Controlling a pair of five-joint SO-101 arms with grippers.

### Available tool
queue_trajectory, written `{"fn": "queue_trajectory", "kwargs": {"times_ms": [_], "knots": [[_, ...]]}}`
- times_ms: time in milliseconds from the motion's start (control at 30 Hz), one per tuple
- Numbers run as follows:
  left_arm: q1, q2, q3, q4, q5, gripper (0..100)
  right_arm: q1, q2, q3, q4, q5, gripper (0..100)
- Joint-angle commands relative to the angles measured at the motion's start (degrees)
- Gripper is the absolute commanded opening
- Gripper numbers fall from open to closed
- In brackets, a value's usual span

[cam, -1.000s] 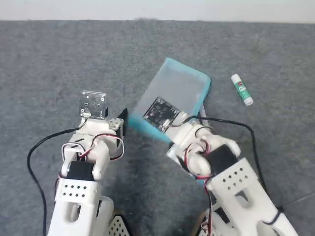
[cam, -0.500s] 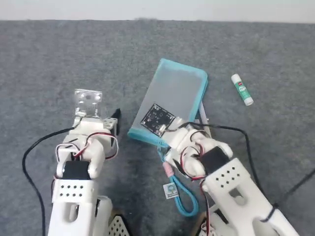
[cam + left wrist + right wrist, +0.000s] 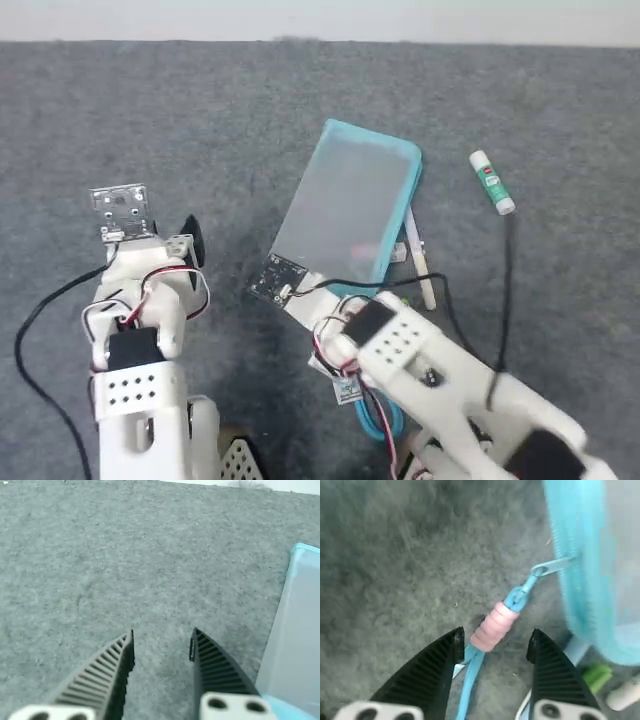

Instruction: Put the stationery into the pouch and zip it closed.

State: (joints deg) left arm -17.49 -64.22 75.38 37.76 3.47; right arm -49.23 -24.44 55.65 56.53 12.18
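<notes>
The translucent pouch with teal edging lies flat on the grey mat. Its zip slider carries a teal strap with a pink bead. My right gripper hangs open over the pouch's near corner, with the bead between its fingers but not gripped. Over bare mat to the left of the pouch, my left gripper is open and holds nothing; the pouch's edge shows beside it. A white pen lies along the pouch's right side. Farther right lies a glue stick with a green label.
The teal strap's loop and a small tag lie on the mat under the right arm. The left arm stands well left of the pouch. A green item sits by the pen's end. Open mat surrounds the pouch.
The left gripper has pulled away leftward from the pouch's near corner. The right arm has drawn back from over the pouch to its near corner, and the pouch now lies flat.
</notes>
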Motion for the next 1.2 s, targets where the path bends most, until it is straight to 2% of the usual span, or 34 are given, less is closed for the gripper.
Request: {"fn": "queue_trajectory", "kwargs": {"times_ms": [0,167,300,333,367,433,633,767,900,1000,1167], "knots": [[-0.26,0.35,-1.19,-1.93,0.79,17,-0.04,4.18,-2.11,-4.26,-3.96,19.1],[-0.18,0.09,-1.01,-1.93,0.70,17,2.33,9.45,-2.11,-7.60,-7.30,18.0],[0.09,0.00,-0.92,-1.93,0.53,17,5.41,11.03,-2.11,-10.33,-7.30,0.9],[0.09,0.00,-0.92,-1.93,0.53,17,6.37,11.03,-2.11,-10.42,-7.12,0.2],[0.09,0.00,-0.92,-1.93,0.44,17,7.43,11.03,-2.11,-10.33,-6.24,2.4],[0.09,0.00,-0.92,-1.93,0.44,17,9.89,10.95,-3.34,-8.22,-2.55,0.2],[0.18,0.00,-1.27,-1.67,-2.64,17,16.48,1.98,-16.00,6.37,0.88,0.6],[4.57,0.00,-1.63,0.18,-5.10,18,16.66,-7.16,-24.97,15.43,3.69,0.6],[10.20,0.00,-2.77,3.96,-5.89,27,16.57,-10.77,-30.95,20.62,4.66,0.6],[10.99,-0.09,-3.30,4.13,-5.89,32,15.25,-10.86,-30.95,22.37,5.27,0.6],[12.57,0.09,-4.09,3.96,-5.89,32,13.41,-11.56,-26.99,21.14,5.27,0.6]]}}
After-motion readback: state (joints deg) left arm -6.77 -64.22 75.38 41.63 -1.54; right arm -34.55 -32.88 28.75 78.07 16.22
